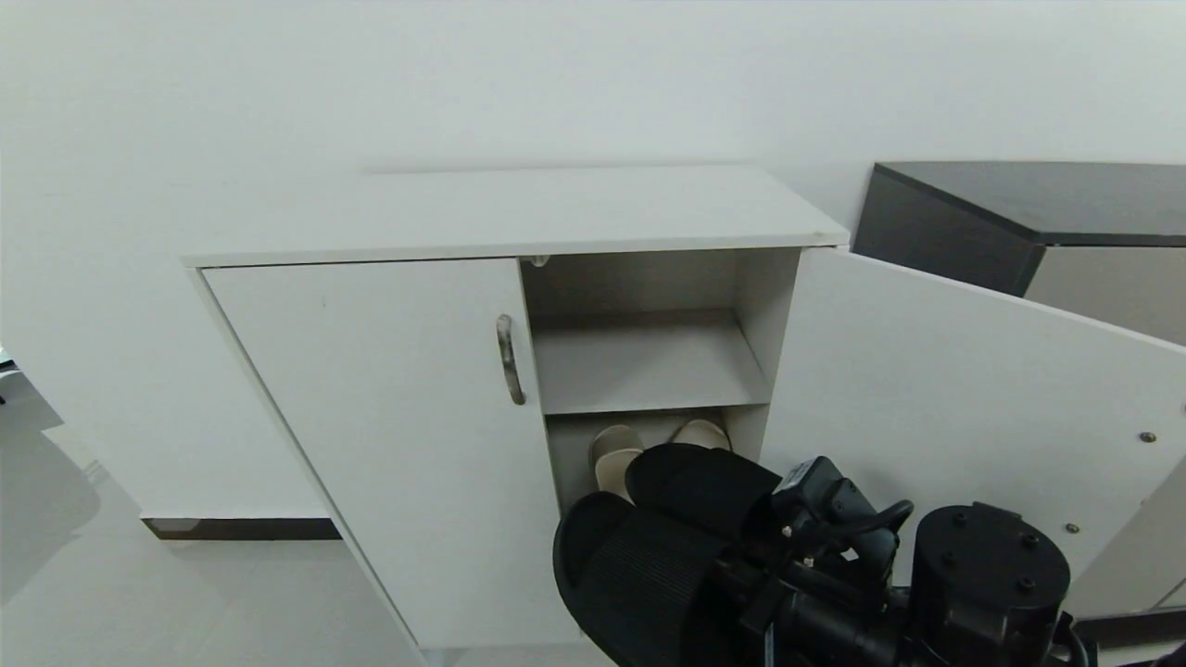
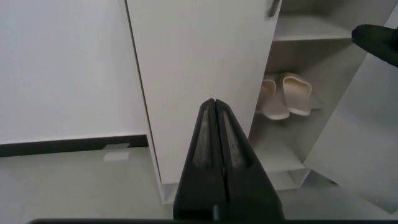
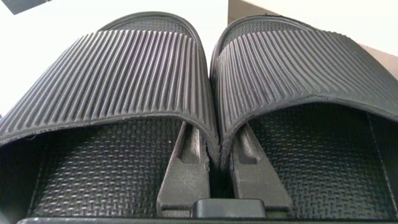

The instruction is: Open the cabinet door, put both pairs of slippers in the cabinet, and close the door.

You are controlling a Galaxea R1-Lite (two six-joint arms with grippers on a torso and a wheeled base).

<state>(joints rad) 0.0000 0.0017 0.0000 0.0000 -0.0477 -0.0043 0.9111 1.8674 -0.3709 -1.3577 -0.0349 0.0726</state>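
Black slippers pinched together by their inner walls in the right gripper, hanging before the open right half of the cabinet. Left gripper pressed shut, empty. Feed in level, toes first, clear of the beige pair; release only with soles down flat.

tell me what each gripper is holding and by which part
The right gripper pinches the black slippers together by their adjoining inner edges, with one finger inside each slipper. The left gripper is shut on nothing.
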